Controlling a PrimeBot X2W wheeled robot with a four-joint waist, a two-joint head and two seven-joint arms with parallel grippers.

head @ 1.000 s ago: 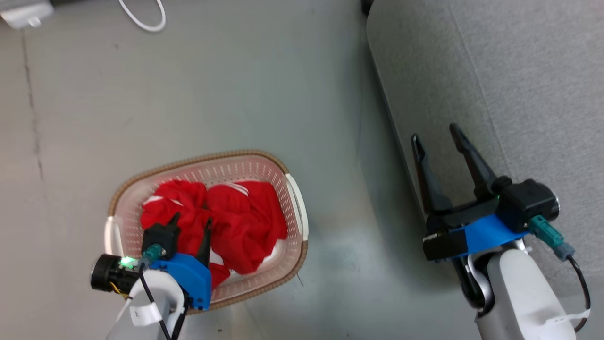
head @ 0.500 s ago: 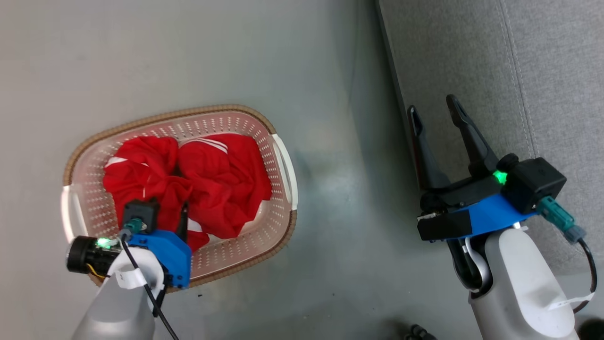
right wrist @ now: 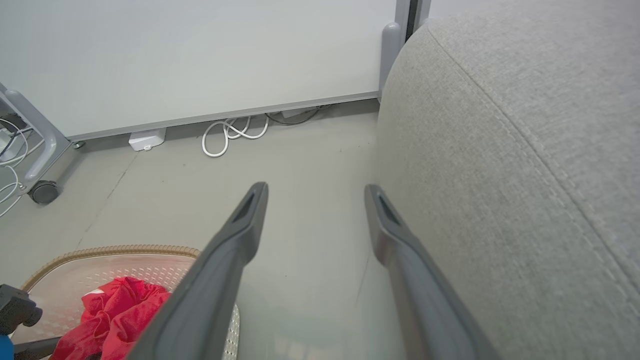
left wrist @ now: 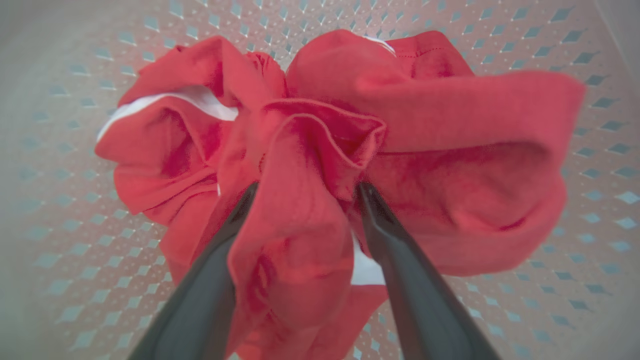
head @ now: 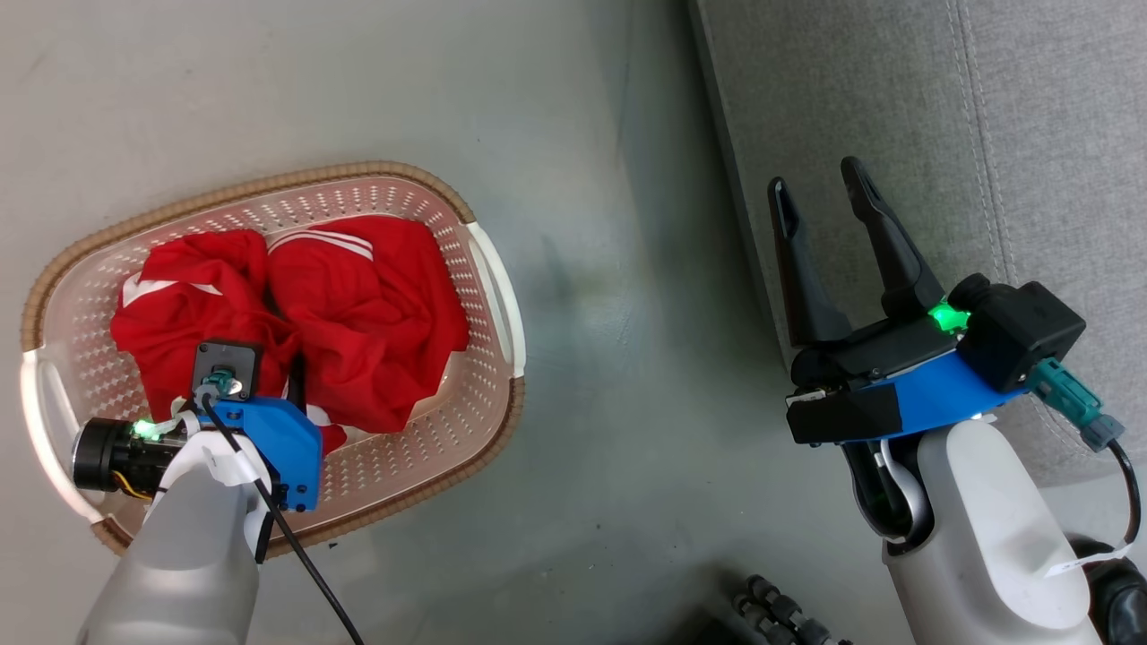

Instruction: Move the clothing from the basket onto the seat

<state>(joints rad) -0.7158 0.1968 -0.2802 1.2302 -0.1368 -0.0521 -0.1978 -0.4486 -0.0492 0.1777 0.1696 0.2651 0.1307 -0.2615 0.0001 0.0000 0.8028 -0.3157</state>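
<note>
Red clothing (head: 358, 305) bunched in basket (head: 269, 184) on floor (head: 591, 466), near grey seat (head: 1030, 134); white trim showing on top. Left claw (left wrist: 305, 187) down in basket, released, fingers straddling one red fold. Right claw (head: 815, 175) released, empty, over seat's edge.

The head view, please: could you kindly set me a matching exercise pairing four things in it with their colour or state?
Things:
1. clothing
2. basket
3. seat
4. right gripper

Descriptions:
a. open, holding nothing
b. grey woven fabric with a stitched seam
c. bright red with white trim
d. cream, perforated, brown rim

Pairs: 1-c, 2-d, 3-b, 4-a
</note>
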